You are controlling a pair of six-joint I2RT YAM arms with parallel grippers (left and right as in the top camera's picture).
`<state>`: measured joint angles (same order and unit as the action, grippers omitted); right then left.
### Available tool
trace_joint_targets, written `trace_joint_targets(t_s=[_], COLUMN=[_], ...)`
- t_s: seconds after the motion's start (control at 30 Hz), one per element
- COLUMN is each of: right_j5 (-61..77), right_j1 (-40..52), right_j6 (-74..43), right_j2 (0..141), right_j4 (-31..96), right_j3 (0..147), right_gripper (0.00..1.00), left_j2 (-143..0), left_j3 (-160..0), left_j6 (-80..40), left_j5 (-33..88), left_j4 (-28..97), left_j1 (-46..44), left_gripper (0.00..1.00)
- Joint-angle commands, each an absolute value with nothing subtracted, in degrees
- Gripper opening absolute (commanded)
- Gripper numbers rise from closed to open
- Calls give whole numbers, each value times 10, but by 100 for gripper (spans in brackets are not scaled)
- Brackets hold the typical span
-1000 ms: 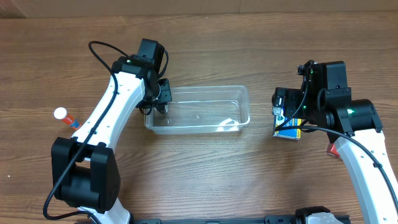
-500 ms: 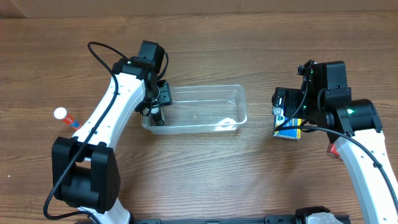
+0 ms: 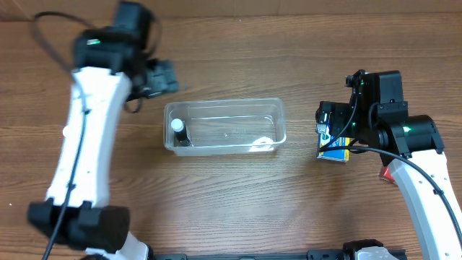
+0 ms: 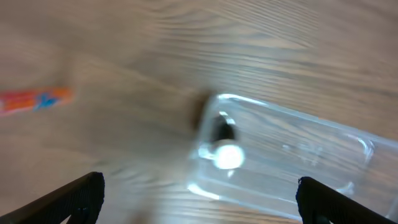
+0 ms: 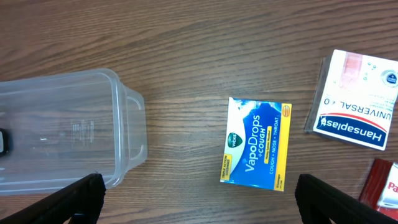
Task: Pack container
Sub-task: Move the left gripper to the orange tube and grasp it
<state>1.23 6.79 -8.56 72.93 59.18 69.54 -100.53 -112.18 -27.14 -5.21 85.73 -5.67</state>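
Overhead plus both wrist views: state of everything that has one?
container: open-topped, no lid, one bottle inside
bottle: capped, in the container's left end
left gripper: open, empty
right gripper: open, empty
VapoDrops box: closed, flat on the table, outside the container
Hansaplast box: flat on the table, outside

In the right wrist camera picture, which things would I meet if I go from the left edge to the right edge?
clear plastic rectangular container → blue and yellow VapoDrops cardboard box → white Hansaplast box with a blue and red label
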Motion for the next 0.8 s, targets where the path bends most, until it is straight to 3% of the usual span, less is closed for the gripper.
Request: trace_joint_targets(t_s=[0.0,0.17,0.37,0.77], right_j5=[10,10,12,12], right_j1=[67,67,67,67], right_j6=[-86,-86,-86,-86], right_j2=[724,724,724,725], right_j4=[589,589,589,589], right_j3=[712,712,712,712], right_gripper=[100,100,100,100], left_j2=[-935,-926,-935,-1069], left_j3=[-1121,-1060,-906,-891], left_j6=[-288,-274,-208,-163], left_j5=[-66,-60,-3,24], left_j4=[882,891,766,673], left_j1=[43,194,292,291], left_gripper=[100,100,100,100])
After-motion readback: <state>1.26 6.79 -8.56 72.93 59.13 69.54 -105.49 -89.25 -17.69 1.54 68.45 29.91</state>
